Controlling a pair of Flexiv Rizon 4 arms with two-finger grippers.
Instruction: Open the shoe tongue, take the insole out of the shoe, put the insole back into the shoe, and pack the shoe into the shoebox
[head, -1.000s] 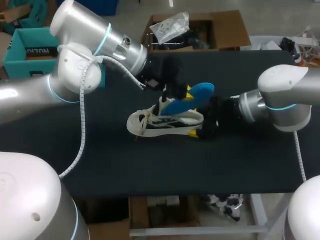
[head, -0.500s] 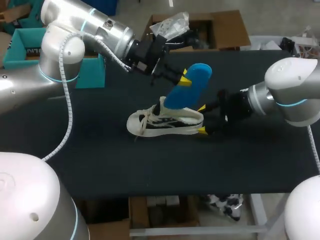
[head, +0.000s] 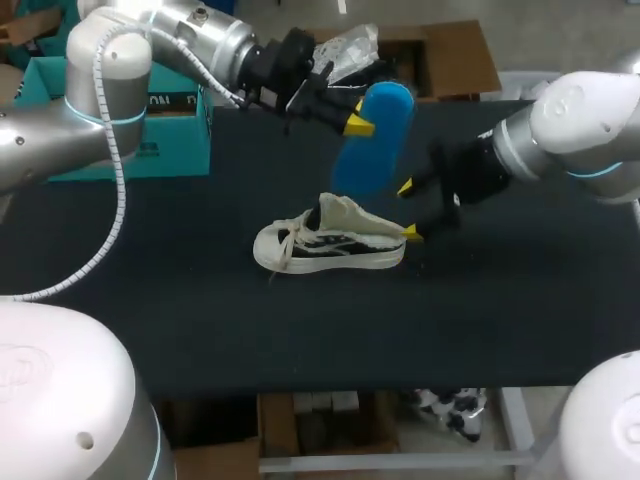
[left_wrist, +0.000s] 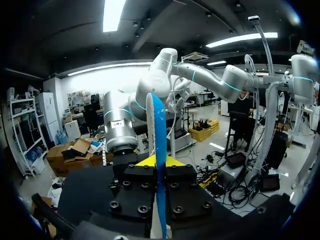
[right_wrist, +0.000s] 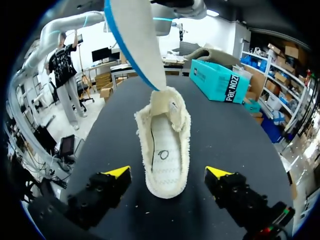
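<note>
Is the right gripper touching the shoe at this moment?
Apart. The right wrist view shows bare table between the shoe and each yellow tip of the open right gripper.

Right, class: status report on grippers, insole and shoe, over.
Left gripper shut on insole, above shoe. Right gripper open behind shoe's heel. Shoebox far left.

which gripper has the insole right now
The left gripper, entering from the head view's left, is shut on the blue insole, held up over the shoe. The right gripper is open by the shoe's heel, gripping nothing.
</note>
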